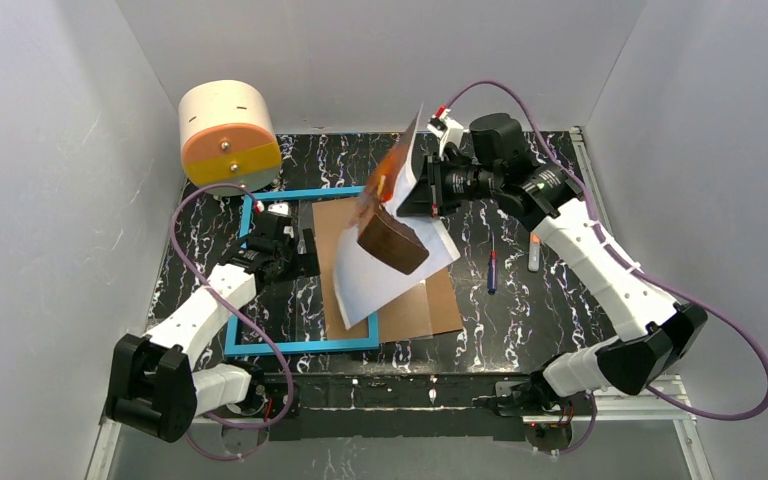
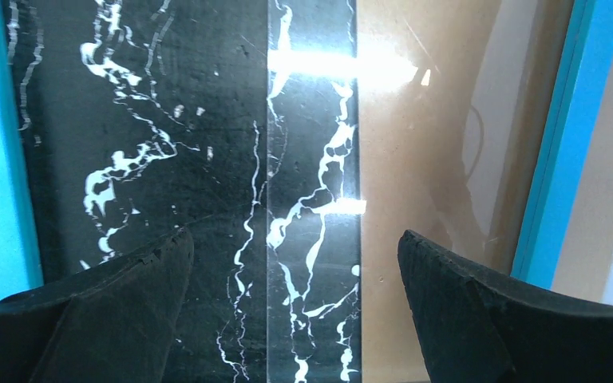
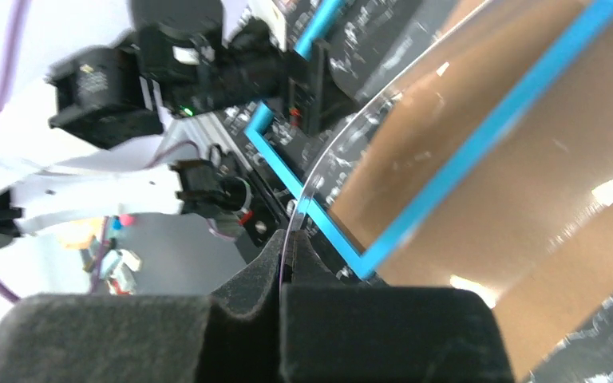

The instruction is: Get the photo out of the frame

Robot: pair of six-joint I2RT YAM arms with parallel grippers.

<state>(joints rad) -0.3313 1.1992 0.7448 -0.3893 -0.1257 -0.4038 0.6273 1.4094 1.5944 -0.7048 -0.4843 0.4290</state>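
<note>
holding the photo up off the table, the right gripper is pinched tight on one edge of it, and the right wrist view shows only a thin edge between its fingers. i think the photo is out of the frame. it hangs tilted, its long side running from high at the back down to a low corner near the front. that corner is over the frame's front right part, and i cannot tell if it touches. the frame lies flat on the table, under and to the left of the photo, its long side running front to back. so the photo has to go right, away from the frame, and the right arm is the one that has it. the left gripper is wide open with nothing in it and hangs over the inside of the frame near its middle, so it is nearer the frame. a brown board lies flat by the frame's right side, partly under the photo. a screwdriver and a small white tube lie on the table to the right and could get in the way of putting the photo down there. a round cream and orange drum sits at the back left, well apart from the photo
</note>
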